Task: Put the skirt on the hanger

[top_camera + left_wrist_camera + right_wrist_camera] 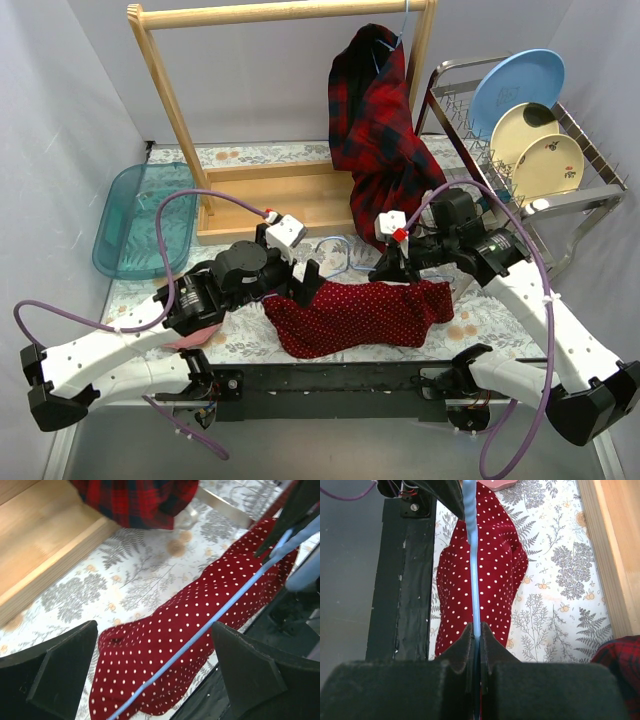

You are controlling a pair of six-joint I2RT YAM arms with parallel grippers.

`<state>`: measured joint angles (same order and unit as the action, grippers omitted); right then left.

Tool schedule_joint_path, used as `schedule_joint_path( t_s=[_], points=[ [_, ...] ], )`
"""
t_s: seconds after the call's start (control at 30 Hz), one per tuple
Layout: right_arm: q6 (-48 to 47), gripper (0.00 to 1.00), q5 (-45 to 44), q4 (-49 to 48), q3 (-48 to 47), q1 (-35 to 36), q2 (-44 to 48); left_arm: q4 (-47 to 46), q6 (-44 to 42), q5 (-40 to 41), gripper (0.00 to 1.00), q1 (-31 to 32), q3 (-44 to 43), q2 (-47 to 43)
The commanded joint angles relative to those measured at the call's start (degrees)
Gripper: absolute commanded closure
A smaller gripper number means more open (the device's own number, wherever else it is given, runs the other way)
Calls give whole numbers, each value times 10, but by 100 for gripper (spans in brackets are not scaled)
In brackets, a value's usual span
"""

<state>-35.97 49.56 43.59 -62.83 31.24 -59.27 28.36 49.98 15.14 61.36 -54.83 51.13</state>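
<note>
The red polka-dot skirt [360, 312] lies flat on the floral tablecloth near the front edge; it also shows in the left wrist view [165, 635] and the right wrist view [492, 585]. My right gripper [392, 268] [477, 636] is shut on the thin blue hanger [338, 252] [472, 555] and holds its bar just above the skirt. My left gripper [305, 276] [155, 677] is open over the skirt's left end. The hanger bar [220, 610] runs between its fingers without touching them.
A wooden clothes rack [270, 14] stands at the back with a red-and-navy plaid garment [385, 130] hanging on it. A teal bin [140, 222] is at the left, a dish rack [590, 190] with plates at the right. A pink item [190, 340] lies under the left arm.
</note>
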Motion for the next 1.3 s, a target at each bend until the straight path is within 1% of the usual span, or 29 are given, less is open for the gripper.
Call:
schedule_joint_path(
  t_s=[0.0,0.1,0.13,0.2,0.3,0.33,0.4,0.5,0.6,0.63,0.67,0.7,0.8,0.87,0.9,0.93,1.13,1.23,1.27],
  points=[
    [-56,99,48,33,-51,-2,8,-59,-44,-108,2,-26,19,-2],
    [-69,99,61,46,-62,-2,6,-74,-57,-168,3,-36,22,11],
    [-68,99,59,45,-68,-2,5,-74,-60,-192,5,-38,21,13],
    [-67,99,49,41,-71,-2,5,-73,-62,-214,6,-38,15,17],
    [-46,99,34,25,-70,-5,2,-63,-59,-222,7,-38,15,3],
    [-43,99,34,21,-69,-6,2,-64,-59,-223,7,-38,19,-15],
    [-42,99,45,19,-70,-7,1,-67,-56,-230,7,-38,29,-34],
    [-41,99,61,18,-84,-11,-5,-68,-50,-238,12,-38,45,-55],
    [-40,99,72,21,-110,-13,-13,-64,-45,-247,23,-38,49,-48],
    [-40,99,75,22,-115,-14,-16,-62,-44,-249,25,-38,49,-46],
    [-40,99,78,23,-120,-14,-18,-63,-44,-247,30,-38,50,-39],
    [-45,99,89,27,-127,-14,-20,-64,-44,-243,40,-38,49,-37],
    [-56,99,119,35,-129,-15,-23,-62,-47,-236,62,-38,42,-27],
    [-56,99,124,33,-125,-15,-22,-63,-49,-236,78,-38,38,-27],
    [-58,99,123,33,-123,-16,-23,-62,-49,-233,94,-38,35,-29],
    [-60,99,121,33,-121,-15,-22,-61,-49,-221,100,-38,34,-31],
    [-61,99,116,19,-90,-17,-23,-41,-74,-195,100,-38,18,-75],
    [-70,93,120,22,-74,-18,-29,-38,-95,-183,100,-38,14,-100],
    [-79,86,127,25,-64,-18,-30,-38,-102,-180,100,-38,14,-116]
  ],
)
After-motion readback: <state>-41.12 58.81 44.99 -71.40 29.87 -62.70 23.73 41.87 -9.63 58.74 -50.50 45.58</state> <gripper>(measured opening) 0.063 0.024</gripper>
